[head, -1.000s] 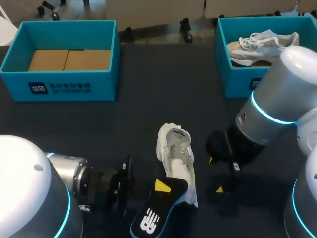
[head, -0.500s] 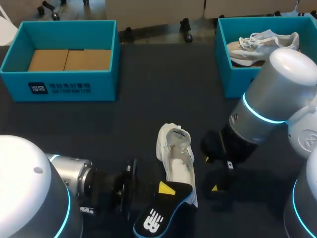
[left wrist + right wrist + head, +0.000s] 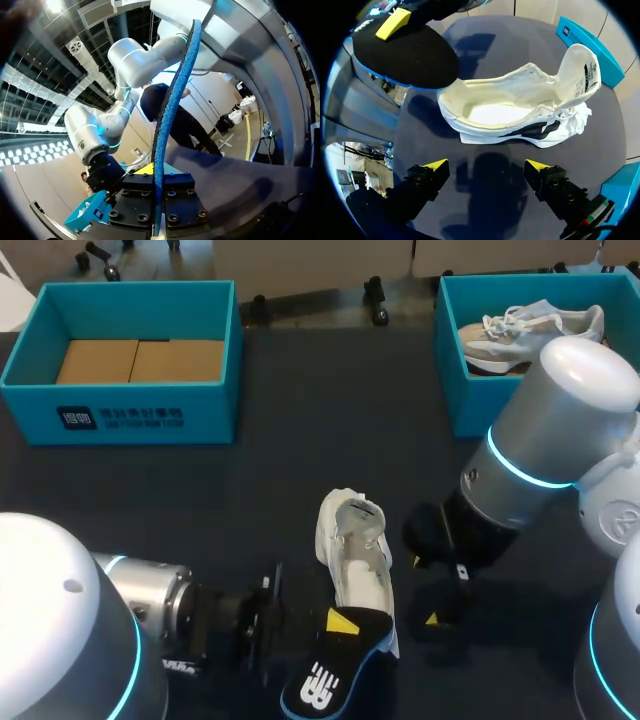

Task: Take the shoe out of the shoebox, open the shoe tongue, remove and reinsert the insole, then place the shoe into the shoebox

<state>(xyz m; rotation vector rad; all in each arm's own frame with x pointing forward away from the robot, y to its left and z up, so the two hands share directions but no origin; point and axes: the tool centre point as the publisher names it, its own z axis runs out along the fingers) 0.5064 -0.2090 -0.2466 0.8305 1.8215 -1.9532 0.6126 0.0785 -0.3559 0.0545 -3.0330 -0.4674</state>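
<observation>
A white shoe (image 3: 355,558) lies on the dark table with its tongue pulled up, and its inside (image 3: 496,112) shows bare and white. My left gripper (image 3: 338,625) is shut on the black insole (image 3: 322,685) with a blue edge, holding it over the shoe's heel end. In the left wrist view the insole (image 3: 175,95) stands edge-on, clamped in my left gripper (image 3: 156,176). My right gripper (image 3: 428,591) stands open just right of the shoe. Its wrist view shows the right gripper (image 3: 487,167) beside the shoe's side, with the insole (image 3: 405,55) hovering beyond.
A teal shoebox (image 3: 120,415) with cardboard inside stands at the back left. A second teal shoebox (image 3: 480,405) at the back right holds another pale shoe (image 3: 530,332). Bare dark table lies between the boxes and the shoe.
My left gripper has carried the insole a little to the right, toward the shoe's heel. My right arm has shifted slightly left, closer to the shoe.
</observation>
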